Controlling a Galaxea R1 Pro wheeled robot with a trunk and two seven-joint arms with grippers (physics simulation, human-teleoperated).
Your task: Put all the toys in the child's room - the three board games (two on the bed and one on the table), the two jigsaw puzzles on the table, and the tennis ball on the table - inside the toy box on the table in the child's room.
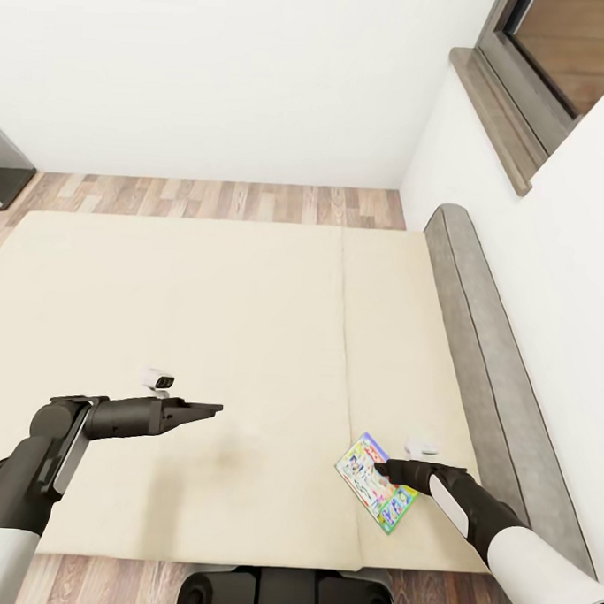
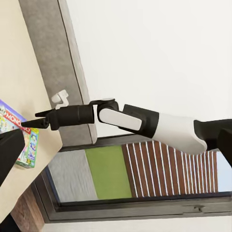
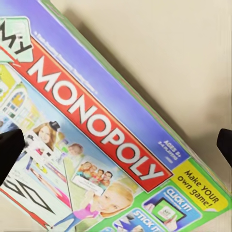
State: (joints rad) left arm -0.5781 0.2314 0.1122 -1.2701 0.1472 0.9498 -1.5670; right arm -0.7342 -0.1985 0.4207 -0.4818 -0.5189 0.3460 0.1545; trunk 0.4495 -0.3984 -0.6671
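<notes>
Head cam sits high, looking steeply down over the wide beige-covered bed (image 1: pixel 203 332), grey padded headboard (image 1: pixel 486 347) off at 3 o'clock. Right wrist cam is jammed right up against the flat Monopoly board game box (image 3: pixel 111 145). Left wrist cam looks sideways across the bed at the right arm's black gripper (image 2: pixel 31 123), sharing that same box (image 2: pixel 19 140).

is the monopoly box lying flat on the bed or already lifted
Lying flat. The Monopoly box rests face up on the bed, and the right end effector hovers open just above it.
</notes>
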